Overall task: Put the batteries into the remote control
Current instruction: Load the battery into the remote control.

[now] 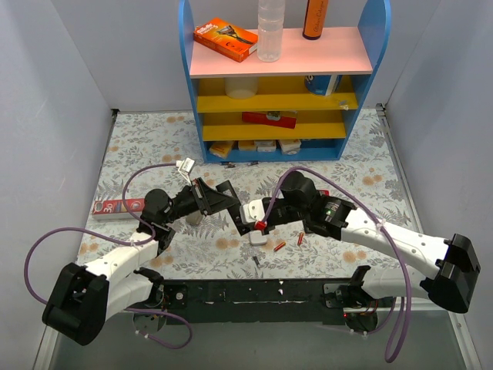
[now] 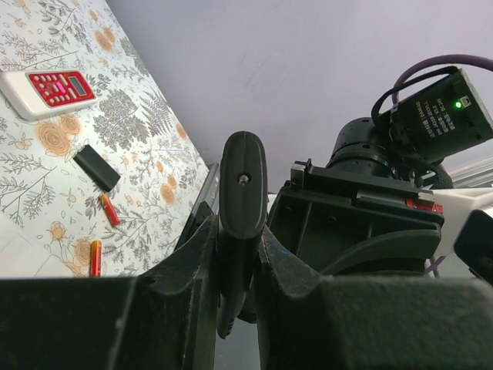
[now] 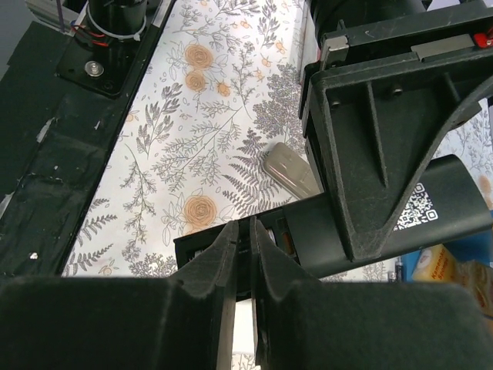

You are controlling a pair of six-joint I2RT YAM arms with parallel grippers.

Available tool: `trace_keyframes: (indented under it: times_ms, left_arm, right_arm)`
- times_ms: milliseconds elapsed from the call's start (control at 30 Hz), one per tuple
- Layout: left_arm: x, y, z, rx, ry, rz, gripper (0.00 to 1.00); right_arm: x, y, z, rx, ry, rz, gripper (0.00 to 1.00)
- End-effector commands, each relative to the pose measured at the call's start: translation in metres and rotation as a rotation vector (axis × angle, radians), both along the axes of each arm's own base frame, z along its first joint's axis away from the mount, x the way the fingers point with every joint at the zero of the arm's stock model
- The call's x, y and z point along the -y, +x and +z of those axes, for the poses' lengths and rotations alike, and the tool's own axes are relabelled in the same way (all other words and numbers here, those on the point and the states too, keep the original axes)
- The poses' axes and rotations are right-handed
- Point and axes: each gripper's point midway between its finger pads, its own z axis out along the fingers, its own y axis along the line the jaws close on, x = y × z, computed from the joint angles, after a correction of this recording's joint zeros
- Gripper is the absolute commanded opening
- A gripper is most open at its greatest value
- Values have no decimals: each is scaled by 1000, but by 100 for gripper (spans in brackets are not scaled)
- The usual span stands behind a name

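My left gripper [image 1: 218, 194] [image 2: 239, 254] is shut on a black remote [image 2: 243, 177], holding it on edge above the table. In the right wrist view this remote [image 3: 308, 231] shows an open battery bay with an orange battery inside. My right gripper [image 1: 258, 218] [image 3: 248, 231] is nearly shut at that bay. Two red-orange batteries [image 1: 280, 246] [image 1: 300, 239] lie on the table; they also show in the left wrist view [image 2: 110, 210] [image 2: 95, 257]. A white piece [image 1: 248, 210] sits by the right gripper; I cannot tell whether it is the plain white remote.
A white remote with red buttons [image 2: 46, 89] and a small black cover [image 2: 96, 167] lie on the floral mat. A slim grey remote [image 3: 289, 169] lies under the arms. A red and white box [image 1: 115, 206] is at the left. A blue shelf unit [image 1: 277, 116] stands at the back.
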Motion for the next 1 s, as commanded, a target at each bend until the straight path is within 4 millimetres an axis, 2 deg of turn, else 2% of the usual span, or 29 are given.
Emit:
trace_keyframes:
  times_ms: [0, 100, 167, 200, 267, 300, 367, 400, 533, 600, 667, 700, 767, 833, 900, 933, 967]
  left_arm:
    - [-1, -19, 80, 229, -141, -59, 0]
    - [3, -11, 68, 189, -115, -54, 0]
    - [3, -6, 58, 176, -82, -31, 0]
    - [3, 6, 43, 157, -24, 21, 0]
    - [1, 18, 30, 157, 52, 80, 0]
    - [-3, 31, 11, 123, 130, 147, 0]
    - [-9, 43, 3, 127, 198, 225, 0]
    - [-17, 50, -6, 96, 245, 283, 0]
    - [-37, 60, -19, 95, 331, 412, 0]
    - [-43, 60, -30, 79, 359, 442, 0]
    - [-52, 65, -37, 54, 384, 500, 0]
    - [-53, 64, -41, 38, 396, 503, 0]
    - [-55, 65, -38, 31, 388, 521, 0]
    - [-58, 65, -32, 41, 386, 538, 0]
    - [-67, 65, -25, 57, 374, 590, 0]
    - [-71, 65, -24, 61, 371, 610, 0]
    - [-75, 62, -16, 81, 355, 628, 0]
  right_arm:
    - [14, -2, -57, -127, -149, -41, 17]
    - [8, -1, -52, -135, -129, -29, 19]
    - [4, 0, -40, -139, -126, -23, 22]
    - [2, 0, -38, -143, -129, -19, 26]
    - [-3, -1, -18, -162, -110, -5, 29]
    - [-5, -3, -13, -195, -110, -12, 32]
    - [-8, -2, 4, -222, -90, -34, 34]
    - [-7, -2, 9, -231, -84, -45, 39]
    - [-2, -2, 20, -294, -37, -122, 56]
    - [3, -1, 25, -306, -6, -165, 61]
    - [11, 7, 22, -339, -8, -268, 61]
    - [18, 5, 14, -356, -24, -294, 61]
    - [27, 12, 0, -412, -44, -403, 61]
    - [42, 10, -30, -470, -123, -487, 60]
    - [51, 4, -52, -556, -179, -550, 58]
    - [62, 3, -72, -584, -233, -604, 57]
    - [65, 2, -79, -595, -254, -625, 57]
